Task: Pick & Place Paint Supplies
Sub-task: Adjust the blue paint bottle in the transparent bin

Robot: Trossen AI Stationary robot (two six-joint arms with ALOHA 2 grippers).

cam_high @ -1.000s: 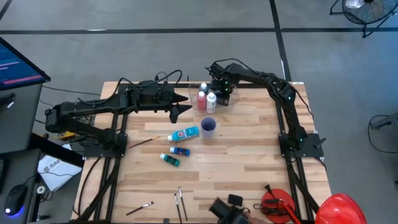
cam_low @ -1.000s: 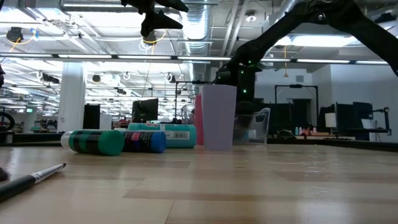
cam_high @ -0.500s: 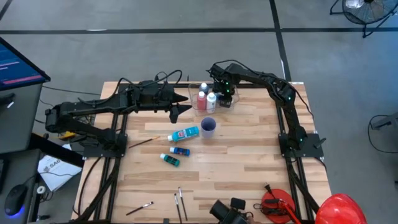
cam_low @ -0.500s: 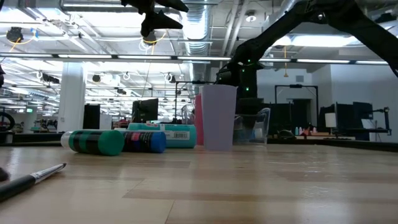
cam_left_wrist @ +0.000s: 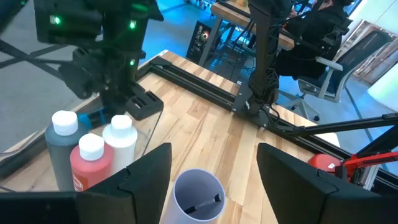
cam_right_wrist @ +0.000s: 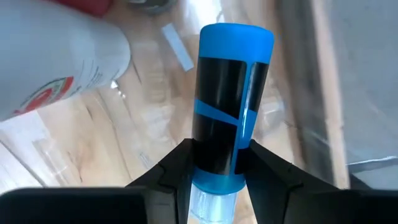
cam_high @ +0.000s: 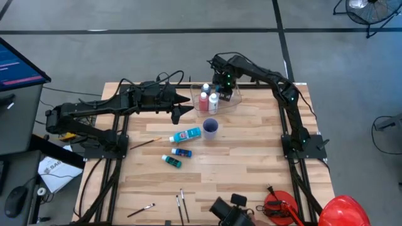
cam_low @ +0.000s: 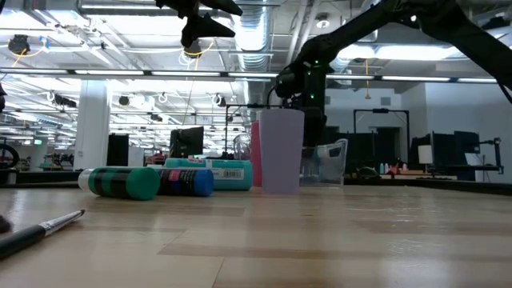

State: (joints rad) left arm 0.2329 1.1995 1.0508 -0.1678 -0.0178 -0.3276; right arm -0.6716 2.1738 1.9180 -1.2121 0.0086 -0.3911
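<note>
wood table (cam_high: 251, 157) | right pincer (cam_right_wrist: 214, 171) grips blue bottle (cam_right_wrist: 227, 93) over tub (cam_high: 233, 99)

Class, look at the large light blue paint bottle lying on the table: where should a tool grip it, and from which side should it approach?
Grip the light blue bottle across the middle of its body, coming straight down from above. It lies flat on its side, so its round sides are exposed, while the purple cup crowds its bottom end.

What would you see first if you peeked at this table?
Probably the right gripper over the clear tub at the table's far edge, pinching a blue tube with a black label. Three white-capped bottles stand in that tub. In the middle sit a purple cup and a big light blue tube.
</note>
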